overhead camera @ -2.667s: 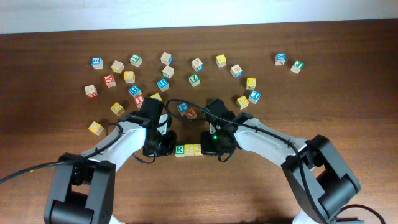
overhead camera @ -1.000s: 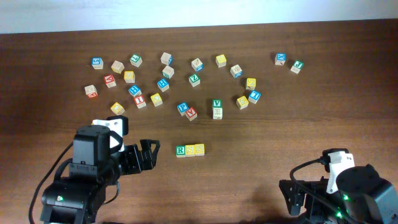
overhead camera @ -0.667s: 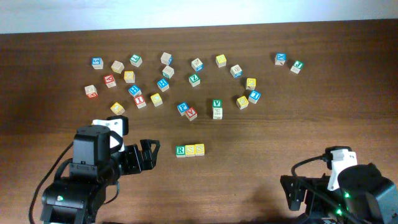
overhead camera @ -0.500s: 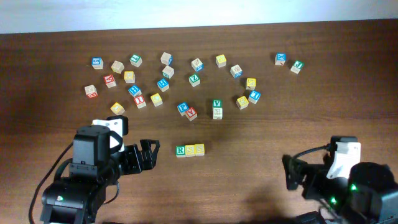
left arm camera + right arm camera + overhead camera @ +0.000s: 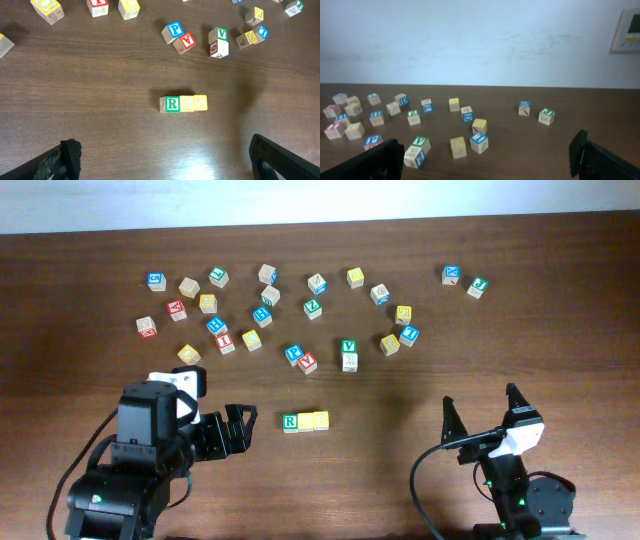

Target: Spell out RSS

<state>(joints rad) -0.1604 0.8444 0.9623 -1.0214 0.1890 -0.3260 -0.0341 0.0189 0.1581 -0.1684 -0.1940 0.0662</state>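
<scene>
Your left fingers [image 5: 65, 157] stand wide apart with nothing between them, high over the near left part of the bench [image 5: 400, 470]. Far behind them, many loose letter cubes lie scattered in a band across the bench. Near the middle, well apart from that band and closer to you, the three cubes of the task make one straight row. The green R cube [image 5: 172, 104] is at the left, the first yellow S cube [image 5: 186, 103] touches it, and the second yellow S cube [image 5: 200, 102] touches that one at the right end. The left wrist view reads the row as R, S, S, though the two S letters are faint. Behind the row, a blue P cube [image 5: 173, 29] and a red V cube [image 5: 186, 42] touch each other. Just to their right, a green V cube [image 5: 218, 34] touches another cube. At the near right, your right fingers [image 5: 592, 157] are also spread apart and hold nothing, pointing toward the pale wall [image 5: 470, 40].
</scene>
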